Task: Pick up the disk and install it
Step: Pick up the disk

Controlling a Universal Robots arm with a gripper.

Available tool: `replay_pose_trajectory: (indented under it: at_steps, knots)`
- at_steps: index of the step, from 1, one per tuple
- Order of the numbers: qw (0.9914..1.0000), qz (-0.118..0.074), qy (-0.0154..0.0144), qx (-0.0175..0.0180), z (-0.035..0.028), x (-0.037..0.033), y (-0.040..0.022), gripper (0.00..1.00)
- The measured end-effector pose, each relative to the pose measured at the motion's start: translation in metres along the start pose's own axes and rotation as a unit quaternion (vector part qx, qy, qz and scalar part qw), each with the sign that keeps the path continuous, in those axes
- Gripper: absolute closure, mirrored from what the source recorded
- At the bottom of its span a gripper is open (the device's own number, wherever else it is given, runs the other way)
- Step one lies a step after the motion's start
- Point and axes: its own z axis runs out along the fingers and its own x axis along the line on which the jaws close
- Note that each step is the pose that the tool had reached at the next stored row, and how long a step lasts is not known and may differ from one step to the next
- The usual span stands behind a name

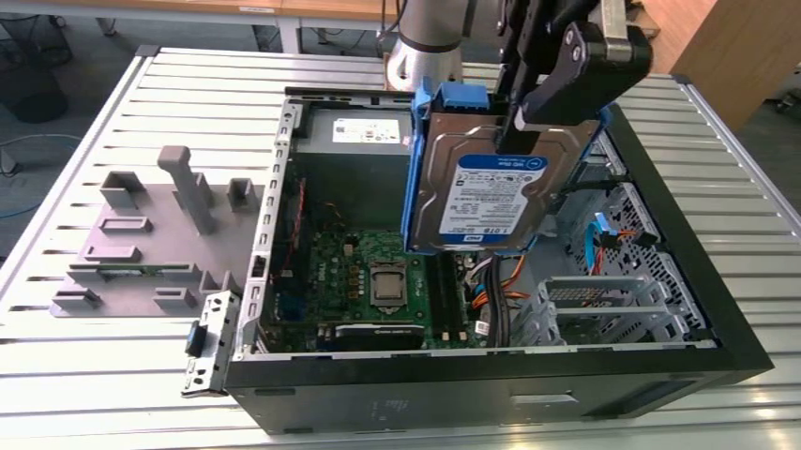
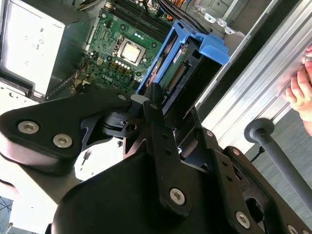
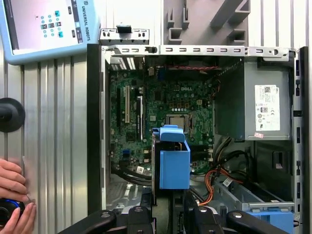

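The black gripper (image 1: 523,120) was clamped on the upper edge of the flat rectangular silver disk (image 1: 482,192), which had a white-and-blue label and blue plastic carrier rails. The disk hung upright over the green motherboard (image 1: 375,281) of the open black computer case (image 1: 501,398) — the case lay on its side on the slatted metal table (image 1: 88,375).

One disk (image 1: 482,192) hangs at the centre of the exterior view, with one gripper (image 1: 532,112) clamped on it. There is one open computer case (image 1: 501,389), and inside it one motherboard (image 1: 363,272), one processor socket (image 1: 385,281), one grey power supply box (image 3: 258,105) and one metal drive cage (image 1: 601,300). One grey fixture plate (image 1: 126,253) lies at the exterior view's left on one slatted table (image 1: 75,375). The first wrist view adds one touchscreen pendant (image 3: 44,27), one lone blue bracket (image 3: 273,218) and a person's hand (image 3: 12,181); whether one or two I cannot tell.
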Motion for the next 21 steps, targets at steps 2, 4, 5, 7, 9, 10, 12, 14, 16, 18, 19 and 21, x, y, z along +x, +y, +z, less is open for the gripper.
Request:
replay_pose_trajectory:
  at_steps: [2, 4, 5, 7, 9, 10, 12, 14, 16, 18, 19, 21]
  knots:
    - [1.00000, 0.000, -0.0001, 0.0000, 0.0003, 0.0006, -0.0020, 0.65]
    - [1.00000, 0.000, 0.0000, 0.0000, 0.0005, 0.0011, -0.0048, 0.65]
    - [1.00000, 0.000, 0.0000, 0.0000, 0.0005, 0.0011, -0.0063, 0.65]
    - [1.00000, 0.000, 0.0000, 0.0000, 0.0007, 0.0012, -0.0093, 0.65]
    - [1.00000, 0.000, -0.0001, 0.0000, 0.0010, 0.0012, -0.0127, 0.65]
    - [1.00000, 0.000, -0.0001, 0.0000, 0.0011, 0.0012, -0.0146, 0.65]
    - [1.00000, 0.000, 0.0000, 0.0000, 0.0011, 0.0010, -0.0183, 0.65]
    - [1.00000, 0.000, 0.0000, 0.0000, 0.0012, 0.0009, -0.0220, 0.65]
    - [1.00000, 0.000, 0.0000, 0.0000, 0.0013, 0.0008, -0.0264, 0.65]
    - [1.00000, 0.000, 0.0000, 0.0000, 0.0014, 0.0007, -0.0322, 0.65]
    - [1.00000, 0.000, 0.0001, 0.0000, 0.0014, 0.0006, -0.0354, 0.65]
    - [1.00000, 0.000, 0.0001, -0.0001, 0.0014, 0.0004, -0.0418, 0.65]
